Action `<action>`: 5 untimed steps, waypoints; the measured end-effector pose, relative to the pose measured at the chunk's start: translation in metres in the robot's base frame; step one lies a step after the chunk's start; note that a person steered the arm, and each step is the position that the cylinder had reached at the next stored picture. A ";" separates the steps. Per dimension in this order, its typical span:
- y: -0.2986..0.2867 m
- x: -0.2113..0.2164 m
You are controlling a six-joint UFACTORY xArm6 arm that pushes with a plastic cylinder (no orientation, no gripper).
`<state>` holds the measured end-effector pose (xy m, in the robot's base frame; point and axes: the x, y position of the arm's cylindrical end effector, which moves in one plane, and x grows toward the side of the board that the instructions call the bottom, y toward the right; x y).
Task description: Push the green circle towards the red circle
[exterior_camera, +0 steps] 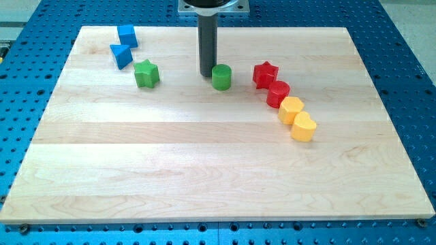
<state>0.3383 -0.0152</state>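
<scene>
The green circle [221,77] stands on the wooden board [204,156], upper middle. My tip [207,74] is right at its left side, touching or nearly touching it. The red circle [278,93] stands to the right and a little lower, about 80 px from the green circle. It sits in a diagonal row, with the red star [265,73] above-left of it.
A yellow hexagon [291,109] and a yellow heart [303,126] continue the diagonal row below the red circle. A green star [146,73] stands left of my tip. A blue cube [127,35] and a blue triangle [121,56] stand at the upper left.
</scene>
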 end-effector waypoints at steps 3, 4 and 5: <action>0.034 0.007; 0.034 0.007; 0.027 0.007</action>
<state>0.3453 0.0122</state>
